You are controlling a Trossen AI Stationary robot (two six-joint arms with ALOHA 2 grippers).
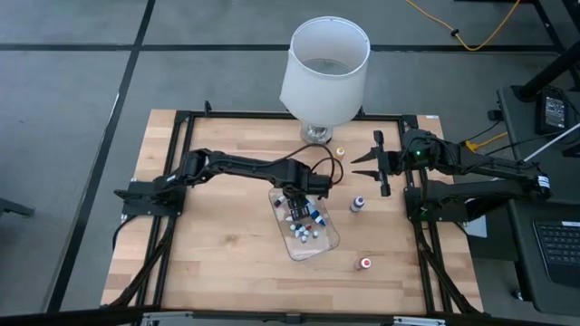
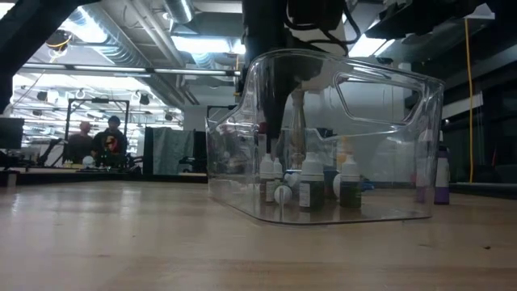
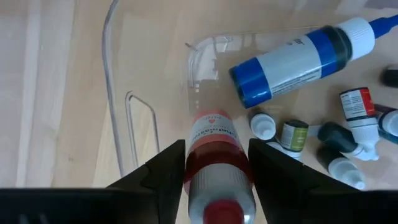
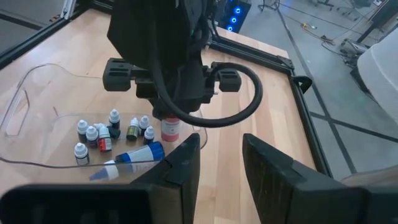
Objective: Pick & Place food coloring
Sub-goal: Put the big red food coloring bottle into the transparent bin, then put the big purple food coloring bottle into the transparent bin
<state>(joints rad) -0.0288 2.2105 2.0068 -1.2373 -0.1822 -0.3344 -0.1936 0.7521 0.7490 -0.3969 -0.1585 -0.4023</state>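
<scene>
1. Left pincer (image 3: 216,171): over the clear tray (image 1: 328,243) at table (image 1: 227,263) centre, fingers on either side of a red food coloring bottle (image 3: 214,163); whether they press it or have loosened, cannot tell.
2. Tray contents: several small food coloring bottles (image 3: 348,134) clustered together, and a larger blue-labelled bottle (image 3: 298,59) lying on its side.
3. Loose bottles on the table: a purple bottle (image 1: 358,204) at 3 o'clock of the tray; a red-capped bottle (image 1: 365,263) at 4 o'clock; a small yellow-capped bottle (image 1: 341,150) at 12 o'clock, by the white lamp (image 1: 324,77).
4. Right pincer (image 1: 366,163): at the table's 2 o'clock edge, parted, holding nothing.
</scene>
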